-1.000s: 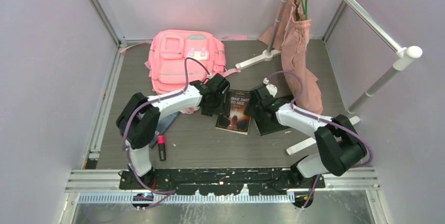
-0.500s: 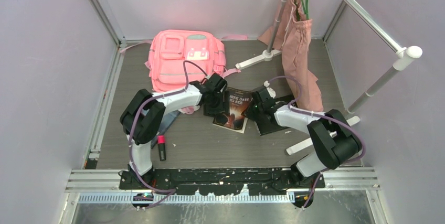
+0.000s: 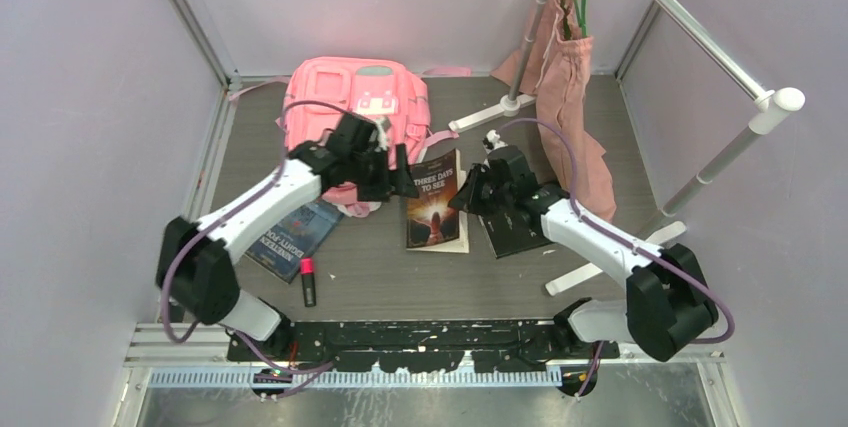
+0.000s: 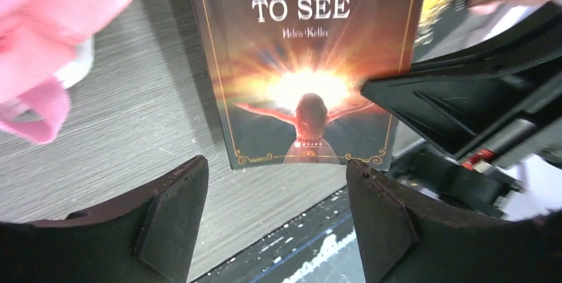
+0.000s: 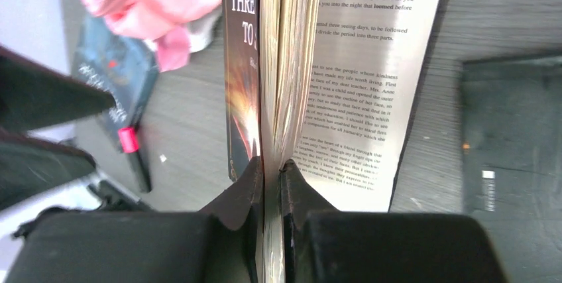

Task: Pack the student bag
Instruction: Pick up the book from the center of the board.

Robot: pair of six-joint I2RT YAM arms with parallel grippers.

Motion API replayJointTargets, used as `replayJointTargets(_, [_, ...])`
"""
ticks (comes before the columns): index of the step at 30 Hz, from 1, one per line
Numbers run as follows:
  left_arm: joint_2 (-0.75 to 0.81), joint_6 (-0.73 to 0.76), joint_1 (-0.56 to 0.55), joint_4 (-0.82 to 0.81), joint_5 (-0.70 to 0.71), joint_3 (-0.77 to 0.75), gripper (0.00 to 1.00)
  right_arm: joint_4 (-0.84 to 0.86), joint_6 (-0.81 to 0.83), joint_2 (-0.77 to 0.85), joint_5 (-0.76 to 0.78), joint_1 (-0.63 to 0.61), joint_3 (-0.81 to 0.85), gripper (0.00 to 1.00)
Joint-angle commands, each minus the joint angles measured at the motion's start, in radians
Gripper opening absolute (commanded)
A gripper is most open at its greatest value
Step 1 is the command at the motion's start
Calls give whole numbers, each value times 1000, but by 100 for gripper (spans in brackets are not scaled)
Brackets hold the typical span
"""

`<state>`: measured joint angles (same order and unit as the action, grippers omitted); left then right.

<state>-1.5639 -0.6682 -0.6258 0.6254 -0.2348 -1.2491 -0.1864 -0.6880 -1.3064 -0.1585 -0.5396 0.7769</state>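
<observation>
The student bag (image 3: 340,107) lies flat at the back left, bright pink, front pockets up. A paperback, "Three Days to See" (image 3: 433,205), lies just right of it. My right gripper (image 3: 462,196) is shut on the book's right edge; in the right wrist view (image 5: 272,171) it pinches the front cover and a block of pages upright, while the rest lies flat, open at a printed page (image 5: 361,91). My left gripper (image 3: 402,184) is open and empty, between the bag and the book. In the left wrist view (image 4: 275,197) it hovers over the cover's bottom edge (image 4: 308,64).
A dark blue book (image 3: 290,237) and a pink-capped marker (image 3: 308,282) lie at the front left. A black pad (image 3: 515,232) lies under the right arm. A dusty-pink cloth sack (image 3: 570,107) hangs from a white-poled rack (image 3: 700,37) at the right.
My left arm has swung up and left, uncovering the dark blue book. My right gripper has closed on the paperback's edge and lifted it, and the book has turned and shifted toward the back.
</observation>
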Motion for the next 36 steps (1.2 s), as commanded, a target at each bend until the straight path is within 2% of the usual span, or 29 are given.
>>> replayJointTargets(1, [141,31,154,-42,-271,114,78,78,30,88,-193,-4,73,1])
replayJointTargets(4, [208,37,219,-72,-423,171,82,119,5,112,-247,-4,80,1])
replayJointTargets(9, [248,-16,237,-125,-447,261,83,251,-73,98,-359,-4,68,1])
replayJointTargets(15, [232,-101,306,-256,-582,334,84,476,-249,64,-465,4,36,1])
replayJointTargets(19, [224,-207,308,-440,-645,381,79,567,-318,32,-505,5,13,1])
replayJointTargets(21, [232,-256,310,-520,-650,395,69,575,-327,24,-510,5,4,1])
replayJointTargets(22, [236,-276,311,-548,-648,398,60,553,-324,21,-513,5,6,1])
replayJointTargets(26, [231,-300,311,-574,-632,358,8,394,-274,32,-465,5,20,3])
replayJointTargets(27, [226,-300,311,-563,-627,342,1,331,-253,35,-436,4,34,27])
replayJointTargets(28, [225,-298,311,-547,-613,322,0,265,-235,40,-397,5,48,63])
replayJointTargets(29, [225,-299,313,-532,-589,303,0,227,-228,48,-360,5,55,93])
replayJointTargets(30, [233,-302,313,-519,-541,281,0,203,-227,64,-328,6,58,99])
replayJointTargets(33, [271,-346,313,-544,-392,240,0,168,-264,114,-237,11,50,100])
replayJointTargets(36, [299,-468,304,-755,-283,271,0,253,-381,160,-184,14,10,100])
